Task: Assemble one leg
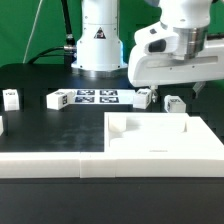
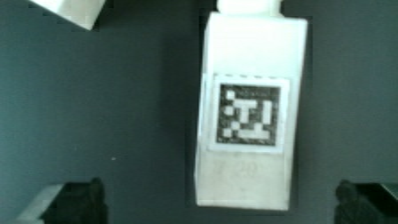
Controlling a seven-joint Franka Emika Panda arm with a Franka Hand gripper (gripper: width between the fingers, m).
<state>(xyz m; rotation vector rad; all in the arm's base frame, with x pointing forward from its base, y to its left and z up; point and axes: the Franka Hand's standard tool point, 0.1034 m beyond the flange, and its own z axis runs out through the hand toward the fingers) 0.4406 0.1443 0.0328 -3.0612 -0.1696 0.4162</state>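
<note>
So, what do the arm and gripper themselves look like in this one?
The arm is glossy white with rounded segments and a black triangular mark on its lower part; what looks like a dark cable runs beside it. The gripper has a boxy white housing and two dark, blocky fingers.

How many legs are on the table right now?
4. From the exterior view's right: one leg below the gripper, one beside the marker board, two at its far left, one cropped. Others may be hidden.
</note>
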